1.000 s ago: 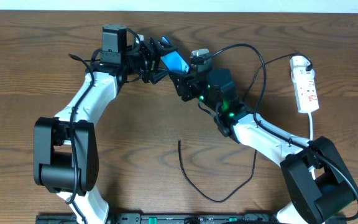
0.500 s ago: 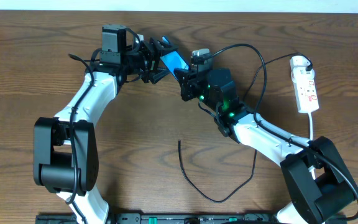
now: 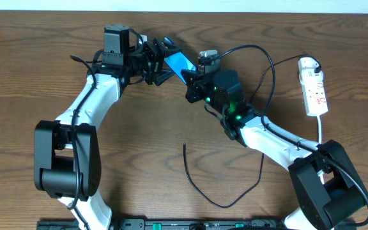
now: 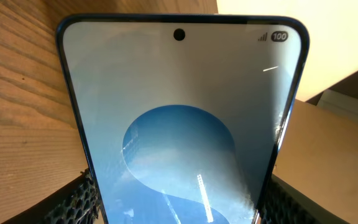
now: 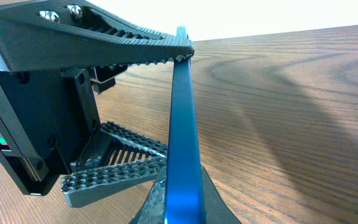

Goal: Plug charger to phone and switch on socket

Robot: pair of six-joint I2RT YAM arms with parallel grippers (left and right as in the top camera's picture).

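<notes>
The phone (image 3: 179,62), its blue screen lit, is held off the table at the back between both grippers. My left gripper (image 3: 161,61) holds its two long sides; its ribbed fingers (image 4: 78,200) flank the screen (image 4: 179,124). My right gripper (image 3: 189,75) is shut on the phone's near end, and the blue edge (image 5: 183,112) stands upright between its jaws (image 5: 179,202). The left gripper's fingers (image 5: 114,175) show beyond that edge. The charger's thin black cable (image 3: 219,201) loops on the table in front, its free tip (image 3: 184,147) lying loose. The white socket (image 3: 314,86) lies at the far right.
The camera cable arcs high (image 3: 270,64) over my right arm (image 3: 267,134) towards the small pale wrist camera beside the phone. The socket's white cord (image 3: 321,131) runs down the right side. My left arm (image 3: 88,108) spans the left of the wooden table (image 3: 139,147).
My right gripper has closed on the phone's near end. The left gripper keeps its hold, and the cable on the table has not moved.
</notes>
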